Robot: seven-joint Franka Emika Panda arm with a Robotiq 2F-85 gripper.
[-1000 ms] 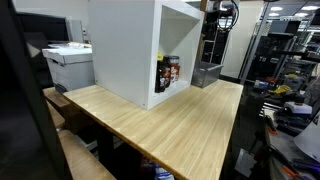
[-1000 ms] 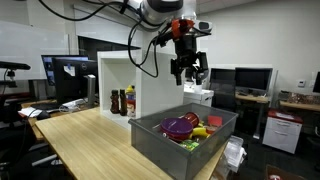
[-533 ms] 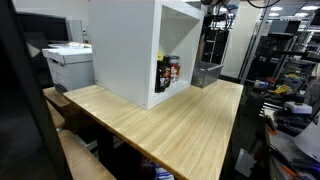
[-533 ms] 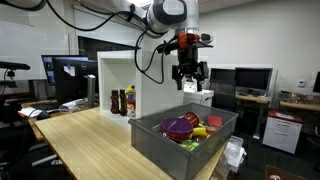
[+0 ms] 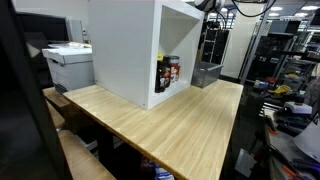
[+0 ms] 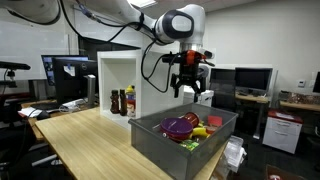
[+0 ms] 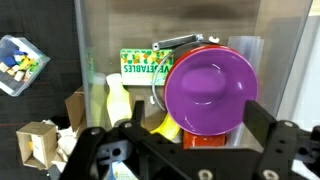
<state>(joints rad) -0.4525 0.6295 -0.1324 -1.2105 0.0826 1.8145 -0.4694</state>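
claw (image 6: 189,91) fully open, empty, hanging above a grey plastic bin (image 6: 160,142). straight below it in wrist view: round, glossy purple bowl (image 7: 208,85), lying in the bin beside a green "vegetables" box (image 7: 146,65) and a pale yellow bottle (image 7: 118,100). bin sits on a light wood table (image 5: 170,120) near a white shelf (image 5: 125,50). office-lab room, monitors (image 6: 253,78) behind. vs. a second ago: claw lower, nearer the bin; jaws unchanged.

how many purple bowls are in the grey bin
1. The purple bowl lies in the grey bin, on top of the other items, below the open gripper. Another could be hidden underneath.
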